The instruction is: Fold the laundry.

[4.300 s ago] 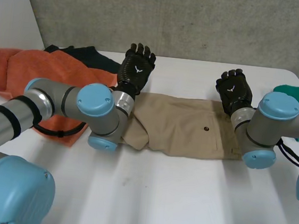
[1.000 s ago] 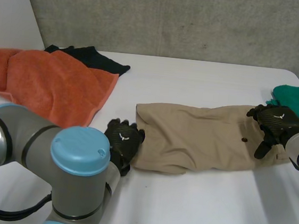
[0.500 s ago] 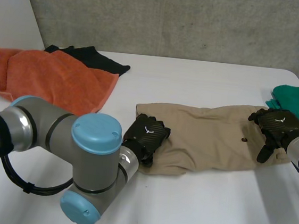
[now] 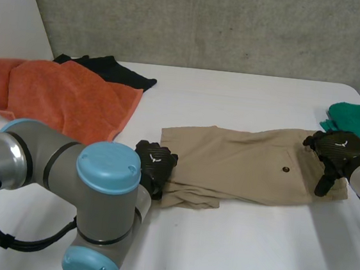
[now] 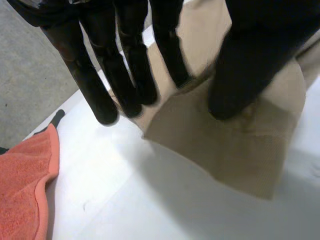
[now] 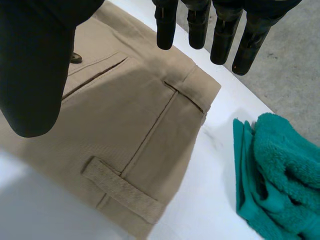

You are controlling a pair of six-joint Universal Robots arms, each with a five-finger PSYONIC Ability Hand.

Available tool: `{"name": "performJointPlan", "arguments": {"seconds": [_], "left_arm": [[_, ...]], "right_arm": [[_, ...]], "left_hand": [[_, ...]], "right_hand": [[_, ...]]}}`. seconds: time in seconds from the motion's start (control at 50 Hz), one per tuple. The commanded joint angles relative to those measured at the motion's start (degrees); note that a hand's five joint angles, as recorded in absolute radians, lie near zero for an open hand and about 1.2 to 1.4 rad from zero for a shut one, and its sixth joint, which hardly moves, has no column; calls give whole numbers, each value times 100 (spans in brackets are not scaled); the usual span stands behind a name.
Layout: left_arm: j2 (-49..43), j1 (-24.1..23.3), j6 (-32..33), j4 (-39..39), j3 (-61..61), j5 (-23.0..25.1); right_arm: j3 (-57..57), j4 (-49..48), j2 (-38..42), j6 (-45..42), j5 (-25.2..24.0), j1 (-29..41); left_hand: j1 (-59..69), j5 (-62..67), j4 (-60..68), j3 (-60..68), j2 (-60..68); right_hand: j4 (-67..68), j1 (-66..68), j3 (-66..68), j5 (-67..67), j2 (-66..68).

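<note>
The beige trousers (image 4: 248, 165) lie mid-counter (image 4: 232, 250). The left robot hand (image 4: 154, 162) pinches their 9 o'clock leg end, probably to fold it over. The right robot hand (image 4: 337, 150), fingers released, hovers over the 3 o'clock waistband.

White table (image 4: 248, 97) bearing shorts (image 4: 248, 165), towels (image 4: 67, 100)

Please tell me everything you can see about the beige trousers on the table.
The beige trousers look like woven cotton, with a buttoned back pocket and belt loops. They lie flat across the white table, the leg end rumpled and doubled. The left hand pinches that end with thumb and fingers; the open right hand is over the waistband end.
</note>
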Motion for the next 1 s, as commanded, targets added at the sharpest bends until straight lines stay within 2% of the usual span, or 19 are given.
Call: {"name": "performJointPlan", "arguments": {"seconds": [0.02, 0.14, 0.34, 0.4, 0.42, 0.48, 0.52, 0.64, 0.72, 0.86, 0.94, 1.0], "left_arm": [[77, -51, 5, -6, -105, 8], [200, -43, -13, -15, -149, -1], [473, -25, -22, -6, -342, 25], [473, -25, -22, -6, -368, 25], [482, -25, -22, -6, -377, 25], [490, -34, -22, -6, -404, 25], [508, -34, -22, 2, -404, 25], [578, -25, -22, -6, -404, 25], [710, -34, -22, -15, -448, 25], [1035, 10, -30, -6, -649, 25], [1140, 115, -39, 29, -729, 25], [1193, 238, -57, 29, -746, 25]], "right_arm": [[-53, 475, 32, -687, -180, -155], [61, 528, 172, -1013, -461, -366], [-53, 195, 682, -1101, -444, -551], [-88, -139, 814, -1206, -426, -639], [-88, -279, 849, -1232, -435, -682], [-106, -430, 902, -1285, -426, -709], [-185, -483, 1016, -1347, -418, -709], [-255, -527, 938, -1400, -426, -779], [-255, -518, 613, -1522, -383, -806], [-308, -527, -99, -2260, -409, -648], [-448, -702, -214, -2621, -654, 168], [-475, -1001, -197, -2954, -1058, 1021]], "left_hand": [[-4767, -4890, -4962, -4945, -4872], [-4750, -4873, -4945, -4929, -4855], [-4750, -4873, -4945, -4929, -4855], [-4750, -4873, -4945, -4929, -4855], [-4750, -4873, -4945, -4929, -4855], [-4750, -4873, -4945, -4929, -4855], [-4750, -4873, -4945, -4929, -4855], [-4767, -4890, -4962, -4945, -4872], [-4784, -4907, -4979, -4962, -4889], [-4801, -4924, -4996, -4979, -4906], [-4818, -4941, -5013, -4996, -4923], [-4818, -4941, -5013, -4996, -4923]], "right_hand": [[-367, -171, -241, -391, -277], [-40, 156, 87, -64, 51], [968, 1164, 1094, 944, 1058], [2042, 2238, 2168, 2018, 2132], [3046, 3241, 3172, 3022, 3136], [4145, 4341, 4272, 4121, 4235], [6623, 6819, 6749, 6599, 6713], [6633, 6829, 6759, 6609, 6723], [6633, 6829, 6759, 6609, 6723], [6633, 6829, 6759, 6609, 6723], [6633, 6829, 6759, 6609, 6723], [6633, 6829, 6759, 6609, 6723]]}}
